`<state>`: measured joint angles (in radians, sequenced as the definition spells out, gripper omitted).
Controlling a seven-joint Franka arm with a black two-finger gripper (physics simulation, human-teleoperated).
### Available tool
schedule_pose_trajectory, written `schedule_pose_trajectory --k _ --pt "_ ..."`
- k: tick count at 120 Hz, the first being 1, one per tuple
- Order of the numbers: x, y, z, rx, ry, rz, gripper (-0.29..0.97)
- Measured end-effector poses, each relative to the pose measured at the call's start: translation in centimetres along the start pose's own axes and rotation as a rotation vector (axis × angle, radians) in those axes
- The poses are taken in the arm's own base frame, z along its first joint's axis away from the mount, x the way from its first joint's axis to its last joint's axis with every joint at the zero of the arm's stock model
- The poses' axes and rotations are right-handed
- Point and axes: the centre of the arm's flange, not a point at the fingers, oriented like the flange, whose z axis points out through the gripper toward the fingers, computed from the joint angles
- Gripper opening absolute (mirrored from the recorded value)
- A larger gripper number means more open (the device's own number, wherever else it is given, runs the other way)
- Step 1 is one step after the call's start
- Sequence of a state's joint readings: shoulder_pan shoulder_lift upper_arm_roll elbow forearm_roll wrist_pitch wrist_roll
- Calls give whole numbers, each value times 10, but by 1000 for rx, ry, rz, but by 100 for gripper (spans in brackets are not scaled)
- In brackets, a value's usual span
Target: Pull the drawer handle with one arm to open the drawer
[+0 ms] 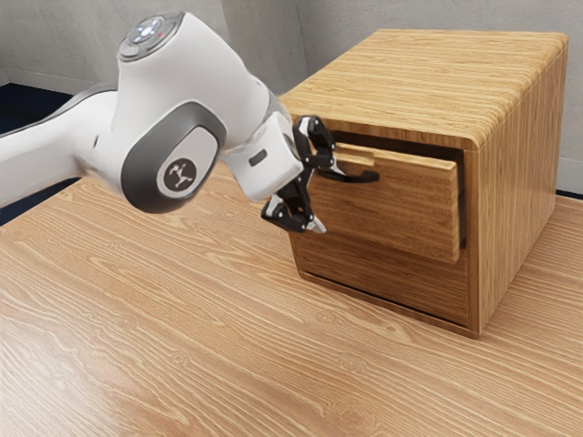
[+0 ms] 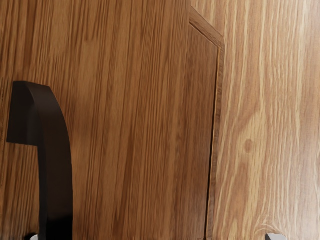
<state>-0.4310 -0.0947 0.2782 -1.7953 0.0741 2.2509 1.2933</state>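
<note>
Markings: a white emblem (image 1: 179, 173) sits on the grey round joint cap of the arm (image 1: 182, 91); it is a symbol, not letters.
Arm pose: it comes in from the exterior view's left, bent at the grey joint, with the white wrist angled toward the cabinet front.
Gripper (image 1: 311, 177): right at the drawer front, one finger above the handle's level and one below. The fingers are spread wide, not clamped on anything.
Handle (image 1: 358, 175): a thin black bar across the upper part of the drawer front, its near end between the spread fingers. In the wrist view it (image 2: 50, 165) stands out as a dark curved bar close to the hand.
Drawer (image 1: 401, 205): part way out of the cabinet (image 1: 437, 73), with dark gaps above it and along its far side.
Cabinet: stands on the wooden table (image 1: 182, 346), toward the exterior view's right.
Wrist view: the drawer front's wood grain (image 2: 125, 100), with the table (image 2: 275, 125) beyond its edge.
</note>
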Motion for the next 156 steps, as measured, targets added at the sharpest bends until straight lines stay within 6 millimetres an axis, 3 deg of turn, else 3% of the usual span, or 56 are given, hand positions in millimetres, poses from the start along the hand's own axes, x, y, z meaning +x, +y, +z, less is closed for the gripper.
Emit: schedule_pose_trajectory --k 10,33,62,76,104,127,156 --pt "-4 5 -8 3 7 -6 40" --pt "-6 17 -11 -9 15 -10 51" --pt "-11 37 -33 -1 38 -12 31" --pt "-13 51 -37 -10 45 -11 40" --pt "-22 66 -51 -4 54 -18 31" --pt "-21 73 -49 -10 51 -19 42" --pt "-11 78 -55 -7 55 -20 39"
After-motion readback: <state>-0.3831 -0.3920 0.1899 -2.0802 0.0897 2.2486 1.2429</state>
